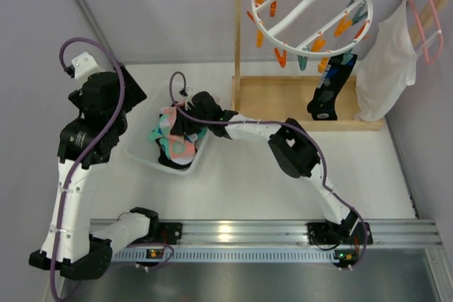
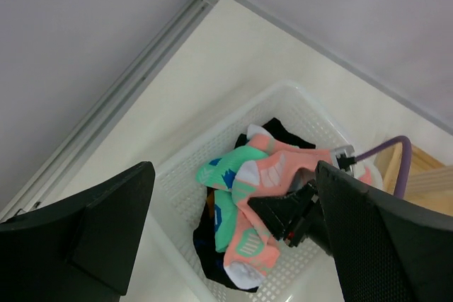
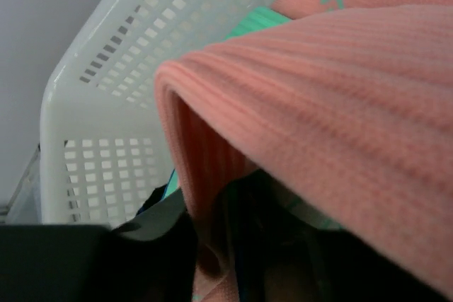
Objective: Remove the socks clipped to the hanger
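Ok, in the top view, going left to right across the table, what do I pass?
Left arm → white basket → hanging black sock → white cloth → pink wire hanger.

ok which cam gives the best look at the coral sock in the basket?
Left wrist: the coral sock lies in plain sight on top in the white basket. Top external shows it small, partly covered by the right arm. Right wrist shows only ribbed fabric, too close for its shape.

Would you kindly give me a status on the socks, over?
Left tool open above basket. Right tool in basket, pink sock draped over it, grip unclear. One black sock clipped on hanger.
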Controlling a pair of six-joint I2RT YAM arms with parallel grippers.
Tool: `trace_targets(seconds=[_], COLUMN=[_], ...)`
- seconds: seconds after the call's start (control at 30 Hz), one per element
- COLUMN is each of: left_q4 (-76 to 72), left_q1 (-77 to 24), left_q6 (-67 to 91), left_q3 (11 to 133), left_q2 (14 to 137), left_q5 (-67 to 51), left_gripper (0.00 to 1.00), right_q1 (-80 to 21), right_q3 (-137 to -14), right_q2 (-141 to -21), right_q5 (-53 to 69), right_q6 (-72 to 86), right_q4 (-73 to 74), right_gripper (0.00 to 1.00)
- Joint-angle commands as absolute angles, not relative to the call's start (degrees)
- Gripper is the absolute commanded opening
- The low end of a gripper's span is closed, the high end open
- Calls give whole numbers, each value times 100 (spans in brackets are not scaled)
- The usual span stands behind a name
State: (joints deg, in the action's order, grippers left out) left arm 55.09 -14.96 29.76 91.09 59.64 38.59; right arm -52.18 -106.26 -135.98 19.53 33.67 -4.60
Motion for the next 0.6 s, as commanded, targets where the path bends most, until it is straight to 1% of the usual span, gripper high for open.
trace_targets(seconds=[0.0,0.03,0.07,0.1,0.17,0.2,0.27,0.4,0.43,0.5,0.53,0.57], left_q4=[5528,5511,5519,5520,5520,5520,5511,5520,5520,5493,5354,5257], left_q1=[-1468,-1468,-1468,-1468,-1468,-1468,-1468,-1468,-1468,-1468,-1468,-1468], left_q6=[2839,2821,2804,2804,2804,2795,2786,2865,2891,2953,2936,2875], left_q3=[9114,9140,9167,9210,9369,9439,9597,9686,9703,9729,9721,9616], left_q2=[5906,5898,5863,5836,5827,5818,5853,5889,5897,5924,5933,5933], left_q5=[3113,3016,2945,2814,2716,2655,2602,2488,2357,2084,1892,1359], left_gripper=[99,99,99,99,99,98,98,99,99,98,99,99], right_q1=[-5256,-5265,-5256,-5247,-5247,-5230,-5203,-5098,-5063,-4949,-4913,-4826], right_q3=[-11127,-11092,-10970,-10899,-10645,-10565,-10285,-9704,-9547,-8792,-8485,-7890], right_q2=[-13246,-13001,-12860,-12710,-12229,-12078,-11603,-10900,-10559,-10084,-9516,-9205], right_q5=[1793,1749,1723,1670,1609,1600,1486,1240,1187,1073,1003,819], right_q6=[3270,3243,3226,3208,3173,3155,3076,2980,2936,2874,2804,2743], right_q4=[-246,-237,-263,-290,-316,-316,-238,-53,-44,-236,-324,-351], right_gripper=[35,43,63,72,85,93,99,99,99,99,99,99])
